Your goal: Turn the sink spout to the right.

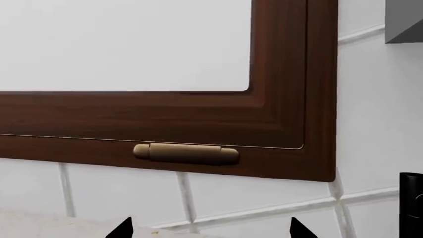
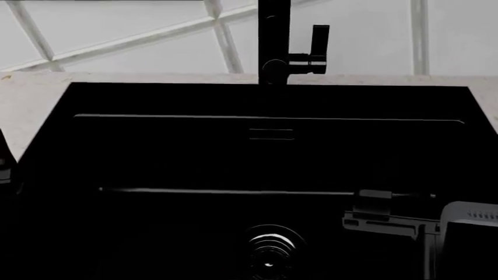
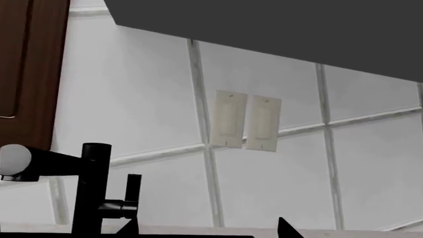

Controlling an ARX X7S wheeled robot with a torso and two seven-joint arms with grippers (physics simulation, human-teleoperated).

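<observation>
- Right gripper (image 3: pixel 206 227): only the two pointed fingertips show in its wrist view, the jaws spread wide with nothing between them and touching nothing.
- Left gripper (image 1: pixel 211 228): jaws likewise spread and empty, facing a brown window frame (image 1: pixel 198 119) and the tiled wall, away from the faucet.
- The sink spout (image 3: pixel 46 161) branches off the top of the upright post (image 3: pixel 91 193), off to one side of the right fingertips and apart from them; in the head view only the post (image 2: pixel 274 41) and lever handle (image 2: pixel 320 44) show, behind the sink (image 2: pixel 265 157).
- Step in hand, as I judge it: the approach; the spout is not yet contacted.
- Next, the right arm must come beside the spout and sweep it rightward, clear of the lever.
</observation>
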